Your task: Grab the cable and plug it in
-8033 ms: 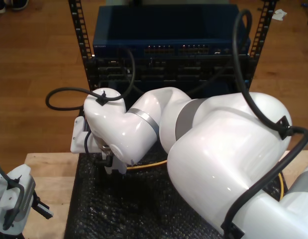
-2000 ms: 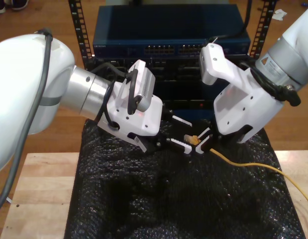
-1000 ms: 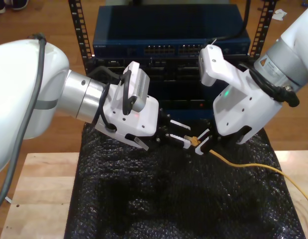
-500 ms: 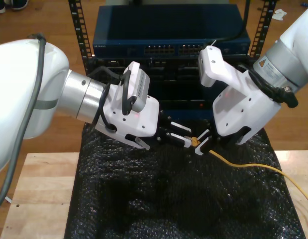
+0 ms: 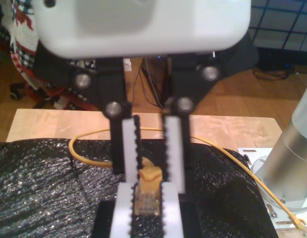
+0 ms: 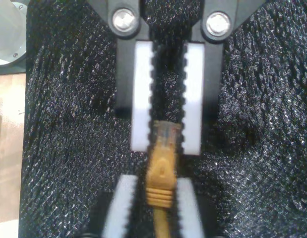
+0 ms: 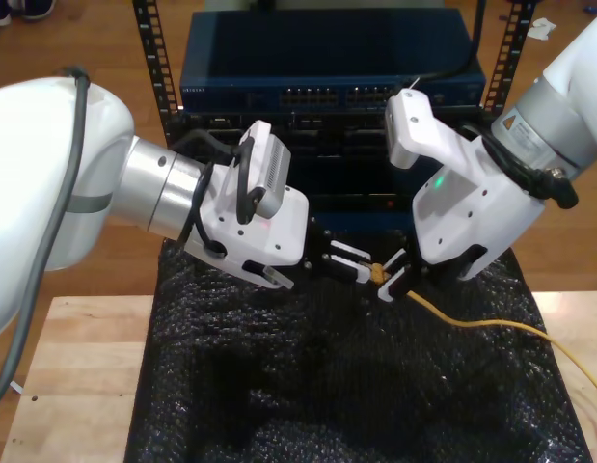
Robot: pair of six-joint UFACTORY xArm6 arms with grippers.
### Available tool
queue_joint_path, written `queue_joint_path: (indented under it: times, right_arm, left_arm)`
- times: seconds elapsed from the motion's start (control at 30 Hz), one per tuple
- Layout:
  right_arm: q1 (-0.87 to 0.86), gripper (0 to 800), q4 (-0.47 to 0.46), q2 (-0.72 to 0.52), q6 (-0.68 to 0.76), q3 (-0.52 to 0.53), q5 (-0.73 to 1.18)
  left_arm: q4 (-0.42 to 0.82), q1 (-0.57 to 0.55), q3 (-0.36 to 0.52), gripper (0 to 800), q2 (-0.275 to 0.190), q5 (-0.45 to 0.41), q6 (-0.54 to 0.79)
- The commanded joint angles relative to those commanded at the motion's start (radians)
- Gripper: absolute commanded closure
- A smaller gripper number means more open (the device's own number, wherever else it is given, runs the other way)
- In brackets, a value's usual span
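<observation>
- my second gripper (image 7: 393, 280), coming in from the exterior view's right, has its jaws pinching the yellow-orange cable (image 7: 472, 323) on the yellow boot just behind the plug (image 6: 166, 134)
- the plug sticks out past those jaws and points toward the exterior view's left, held up off the black bubble-textured mat (image 7: 327, 386)
- my first gripper (image 7: 359, 270) reaches in from the exterior view's left and meets it head-on – its jaws are nearly together, one on each side of the clear, gold-tinted plug tip
- can't tell whether they actually press on the plug; the second wrist view seems to show a thin dark gap on one side
- so both grippers are tip to tip over the back of the mat, just in front of the rack
- the rest of the cable trails off across the mat toward the exterior view's lower right and onto the wooden desk (image 7: 76, 367)
- behind it all sits the blue network switch (image 7: 327, 92) in the rack – its row of ports faces the grippers, well apart from the plug
</observation>
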Motion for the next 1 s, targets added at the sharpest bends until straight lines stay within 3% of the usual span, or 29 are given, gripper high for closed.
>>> queue_joint_path:
  times: [0.13, 0.27, 0.47, 0.9, 1.0]
  right_arm:
    - [-0.005, 79, 0.012, -0.009, -0.026, -0.005, 0.000]
    - [-0.014, 8, 0.014, -0.017, -0.048, -0.020, -0.003]
    - [-0.031, 4, 0.014, -0.011, -0.048, -0.048, -0.003]
    - [-0.048, 2, 0.014, -0.072, -0.083, -0.087, -0.002]
    - [-0.046, 2, 0.015, -0.086, -0.092, -0.087, -0.002]
  left_arm:
    - [0.000, 0.000, 0.000, 795, 0.000, 0.000, -0.003]
    - [-0.002, 0.014, -0.002, 794, 0.002, 0.000, -0.003]
    - [-0.005, 0.029, -0.006, 793, 0.014, 0.038, -0.009]
    - [-0.081, 0.138, -0.052, 794, 0.132, 0.218, -0.135]
    - [-0.081, 0.147, -0.054, 794, 0.137, 0.235, -0.160]
